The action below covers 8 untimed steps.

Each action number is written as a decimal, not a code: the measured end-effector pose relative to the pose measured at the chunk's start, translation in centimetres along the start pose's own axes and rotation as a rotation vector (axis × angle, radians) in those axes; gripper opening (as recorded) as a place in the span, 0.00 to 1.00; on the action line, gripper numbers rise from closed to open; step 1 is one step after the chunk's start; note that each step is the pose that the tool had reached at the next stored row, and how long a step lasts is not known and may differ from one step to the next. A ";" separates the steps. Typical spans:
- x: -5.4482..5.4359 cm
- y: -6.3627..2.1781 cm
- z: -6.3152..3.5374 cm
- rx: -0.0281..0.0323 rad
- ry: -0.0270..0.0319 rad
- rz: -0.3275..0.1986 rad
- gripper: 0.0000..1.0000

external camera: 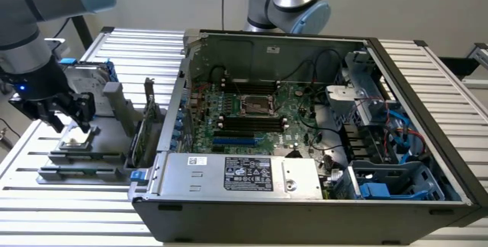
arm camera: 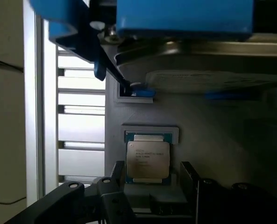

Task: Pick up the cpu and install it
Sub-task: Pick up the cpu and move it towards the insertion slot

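Open black computer case with silver power supply on slatted aluminium table

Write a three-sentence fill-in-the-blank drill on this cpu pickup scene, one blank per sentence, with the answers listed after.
1. The gripper hangs over the cpu with its jaws ____.
2. The cpu lies in a grey holder on the exterior view's ____ of the computer case.
3. The cpu lies flat with its silver top facing ____.

Missing words: open; left; up.
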State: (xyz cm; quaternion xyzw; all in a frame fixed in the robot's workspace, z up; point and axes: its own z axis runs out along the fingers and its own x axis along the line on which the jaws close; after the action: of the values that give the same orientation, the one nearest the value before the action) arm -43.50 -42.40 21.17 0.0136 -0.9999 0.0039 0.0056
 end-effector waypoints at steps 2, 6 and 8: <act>0.0 0.00 0.37 0.0000 0.0000 0.000 0.60; 0.0 0.01 1.03 0.0000 0.0004 0.000 0.60; 0.0 0.01 1.17 -0.0001 0.0017 0.000 0.60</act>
State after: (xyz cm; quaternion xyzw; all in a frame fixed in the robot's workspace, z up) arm -43.52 -42.40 20.01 0.0136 -0.9999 0.0038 0.0065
